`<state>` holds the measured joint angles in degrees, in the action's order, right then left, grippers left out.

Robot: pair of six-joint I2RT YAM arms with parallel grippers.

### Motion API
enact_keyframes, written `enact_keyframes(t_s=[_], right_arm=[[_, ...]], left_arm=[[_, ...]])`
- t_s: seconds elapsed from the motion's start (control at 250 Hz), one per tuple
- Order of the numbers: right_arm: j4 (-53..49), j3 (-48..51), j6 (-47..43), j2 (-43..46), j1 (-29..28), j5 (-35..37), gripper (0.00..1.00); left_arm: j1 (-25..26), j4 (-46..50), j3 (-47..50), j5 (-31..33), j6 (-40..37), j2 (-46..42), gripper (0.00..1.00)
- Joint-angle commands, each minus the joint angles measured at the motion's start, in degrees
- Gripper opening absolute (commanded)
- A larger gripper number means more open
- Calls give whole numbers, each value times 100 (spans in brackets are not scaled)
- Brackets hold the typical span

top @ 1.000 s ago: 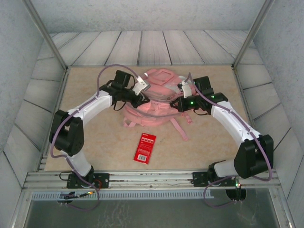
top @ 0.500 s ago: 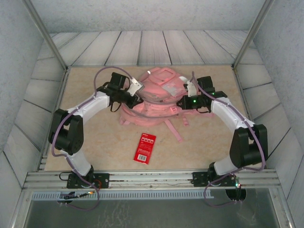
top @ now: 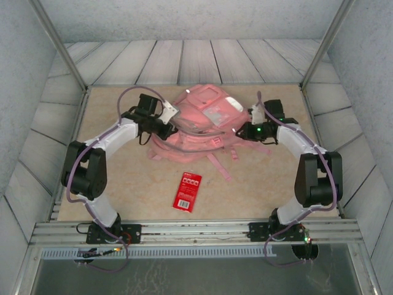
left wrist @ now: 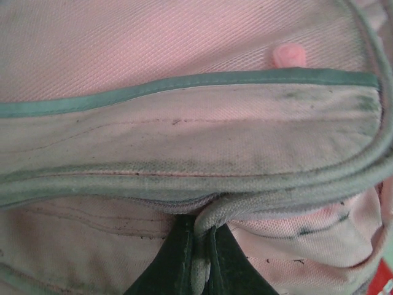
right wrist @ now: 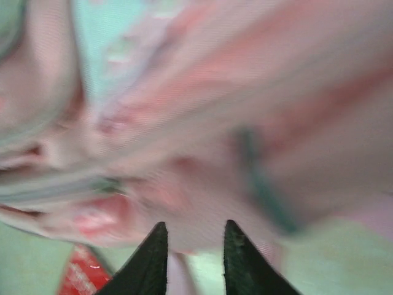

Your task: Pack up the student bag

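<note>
One red packet (top: 187, 191) lies near the student bag (top: 196, 126).

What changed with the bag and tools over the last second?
The left tool and right tool drew apart, spreading the student bag wider. The right one then parted its fingers, seemingly releasing the fabric. The left kept pinching the bag's piped edge; the red packet stayed put.
</note>
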<state>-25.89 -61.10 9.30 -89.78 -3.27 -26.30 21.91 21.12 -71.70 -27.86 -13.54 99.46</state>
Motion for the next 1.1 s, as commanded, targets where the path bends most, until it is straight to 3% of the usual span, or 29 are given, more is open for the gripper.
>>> enact_keyframes(t_s=[0.0,0.204,0.404,0.568,0.687,0.943,1.095], right_arm=[[-442,140,-151,368,206,53,36],[-718,-239,-596,458,-123,-1102,37],[-574,-1049,-571,-117,-995,-796,48],[127,-1628,31,-1010,-1231,-396,51],[407,-2146,340,-1693,-1381,-220,51],[348,-3155,507,-2789,-1780,-270,48],[268,-3428,679,-3184,-1920,-112,48]], left_arm=[[-401,590,146,681,264,-213,16],[-267,173,520,389,915,-608,51],[-252,-786,1185,444,2822,-1426,68],[-249,-1714,1670,737,4465,-1722,70],[-249,-2181,1893,995,5089,-1724,70],[-258,-2722,2036,1208,5643,-1481,68],[-258,-2665,1859,1277,5617,-1050,56]])
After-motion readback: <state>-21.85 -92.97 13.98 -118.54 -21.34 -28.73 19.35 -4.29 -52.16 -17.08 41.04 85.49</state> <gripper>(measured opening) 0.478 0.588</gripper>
